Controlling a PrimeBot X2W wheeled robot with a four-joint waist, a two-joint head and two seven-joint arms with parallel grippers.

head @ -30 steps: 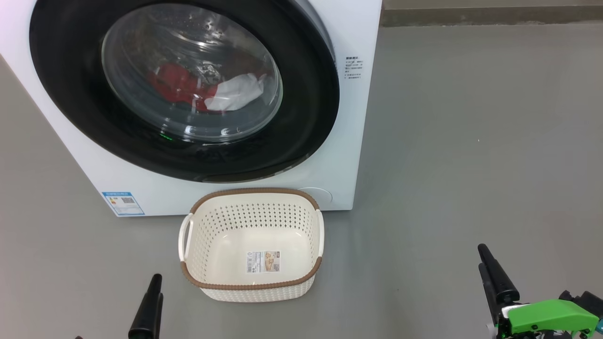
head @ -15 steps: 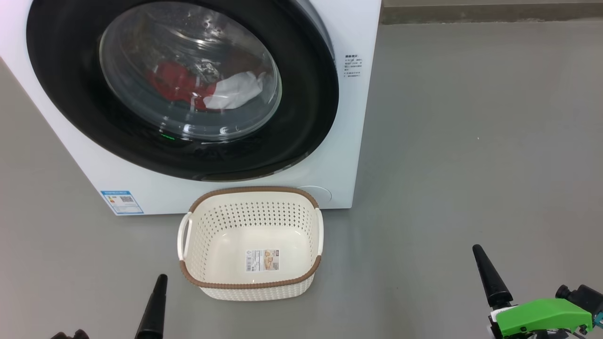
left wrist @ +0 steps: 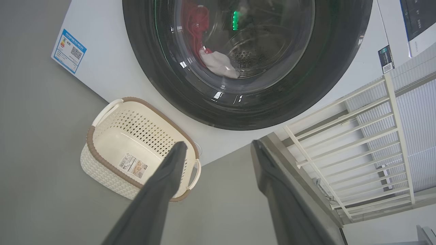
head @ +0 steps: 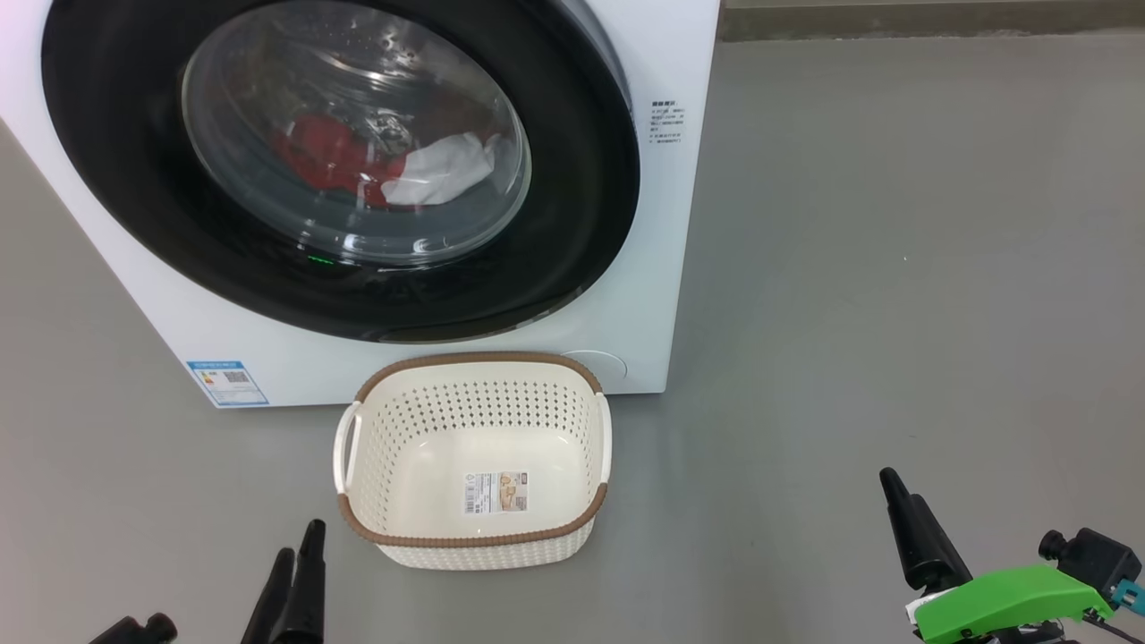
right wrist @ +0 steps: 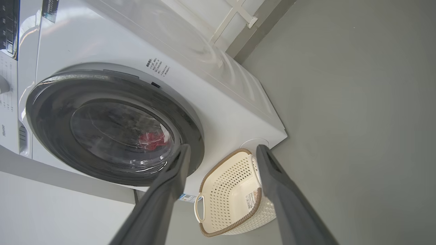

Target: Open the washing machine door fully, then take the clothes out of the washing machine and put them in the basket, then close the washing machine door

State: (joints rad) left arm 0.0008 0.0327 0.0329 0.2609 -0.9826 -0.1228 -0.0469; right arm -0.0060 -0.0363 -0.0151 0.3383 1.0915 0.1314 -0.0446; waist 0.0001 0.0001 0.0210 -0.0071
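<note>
Head view: the washing machine stands on the grey floor with its black-rimmed door shut. Red and white clothes lie heaped inside, seen through the door's bulging window. A cream basket with a brown rim sits on the floor close against the machine's lower front, below the door. Its bare bottom shows a paper label. A blue label marks the machine's lower left corner. The closed door stands between both arms and the laundry. In the left wrist view the left gripper has its two dark fingers spread wide, gripping nothing, with the basket and door ahead and a white railing beside the machine. In the right wrist view the right gripper is likewise spread wide with nothing between its fingers, well short of the door. A green part shows on the right arm.
</note>
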